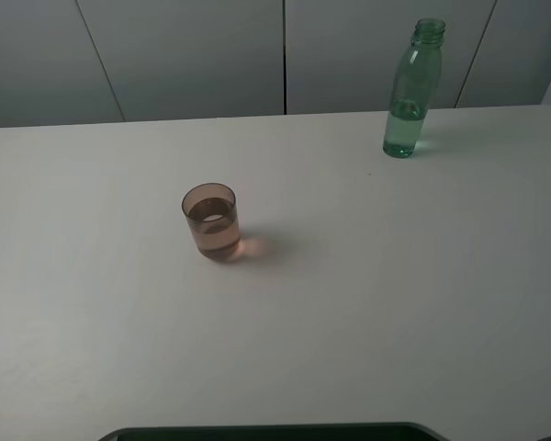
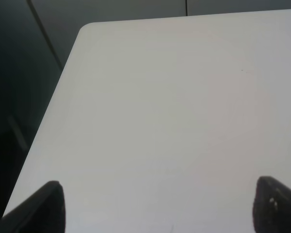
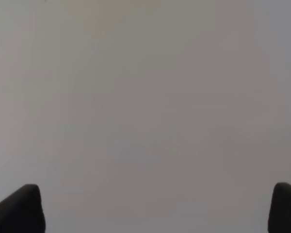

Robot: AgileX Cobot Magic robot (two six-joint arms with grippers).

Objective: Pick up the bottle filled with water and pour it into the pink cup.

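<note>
The green-tinted see-through bottle (image 1: 412, 90) stands upright and capless at the back right of the white table (image 1: 395, 303), with a little water in its base. The pink cup (image 1: 212, 221) stands upright left of the table's middle, about half full of liquid. Neither gripper shows in the exterior high view. My left gripper (image 2: 157, 206) is open and empty over bare table near the left edge. My right gripper (image 3: 157, 208) is open and empty over bare table. Bottle and cup do not show in either wrist view.
Grey cabinet panels (image 1: 285, 55) run behind the table's far edge. The table's rounded back left corner (image 2: 87, 29) and a dark drop beside it show in the left wrist view. A dark object (image 1: 275, 432) sits at the table's front edge.
</note>
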